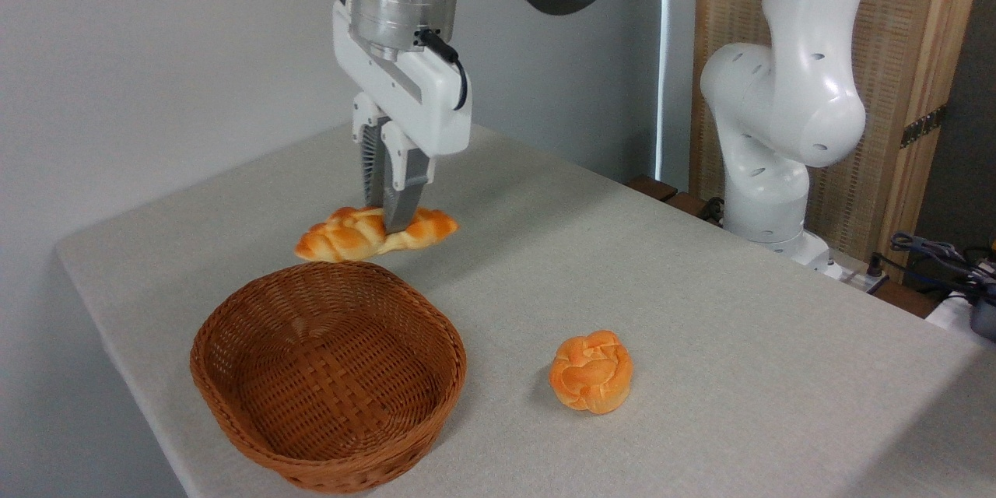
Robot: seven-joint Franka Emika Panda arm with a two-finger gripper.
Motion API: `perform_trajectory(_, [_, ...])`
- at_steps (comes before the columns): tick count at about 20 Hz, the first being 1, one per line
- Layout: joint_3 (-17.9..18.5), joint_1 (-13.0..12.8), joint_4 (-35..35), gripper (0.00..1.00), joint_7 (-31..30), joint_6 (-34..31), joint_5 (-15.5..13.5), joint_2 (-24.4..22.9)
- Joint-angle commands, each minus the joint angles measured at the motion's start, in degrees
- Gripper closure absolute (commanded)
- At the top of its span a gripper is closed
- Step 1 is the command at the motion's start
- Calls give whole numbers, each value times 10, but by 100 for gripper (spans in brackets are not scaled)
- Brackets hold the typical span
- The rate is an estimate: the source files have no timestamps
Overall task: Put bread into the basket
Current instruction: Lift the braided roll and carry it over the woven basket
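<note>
The bread [350, 237], a long braided golden-orange loaf, hangs above the table just behind the far rim of the basket [233, 420]. My gripper [391, 219] points down at a slight tilt over the loaf's middle and is shut on it, one finger in front and one behind. The loaf tilts slightly, its left end lower. The reddish-brown wicker basket sits at the front left of the table, with nothing inside it.
A round knotted orange bun [591, 371] lies on the table to the right of the basket. The robot's white base [766, 194] stands at the table's right edge. Cables and a wooden panel are behind it.
</note>
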Motion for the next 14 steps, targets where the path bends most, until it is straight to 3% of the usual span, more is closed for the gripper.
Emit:
perform_trajectory(1, [10,-20,9,67,10,61,-16,20])
perform_trajectory(8, [11,-36,5,62,12,135,-16,45])
perform_trajectory(14, [11,-36,1,40,12,167,-15,54])
